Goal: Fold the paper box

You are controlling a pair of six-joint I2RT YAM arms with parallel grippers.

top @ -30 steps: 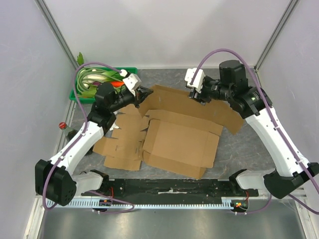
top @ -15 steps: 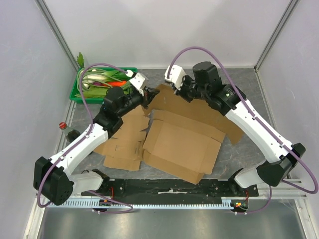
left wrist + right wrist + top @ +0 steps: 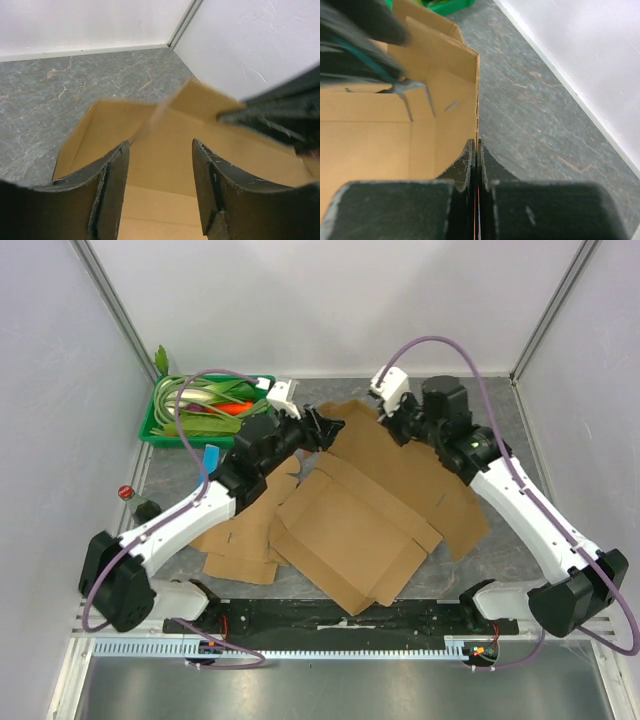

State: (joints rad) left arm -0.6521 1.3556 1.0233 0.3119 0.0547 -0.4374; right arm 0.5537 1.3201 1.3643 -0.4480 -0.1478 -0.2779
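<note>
Centrally on the grey marbled surface (image 3: 330, 392) lies the flattened brown cardboard box (image 3: 345, 540), its 1 o'clock edge clamped by the right gripper (image 3: 476, 145), left gripper (image 3: 160, 145) spread apart above the 11 o'clock edge.

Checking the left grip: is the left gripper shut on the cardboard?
No, the left gripper is wide open, with the cardboard visible through the gap.
</note>
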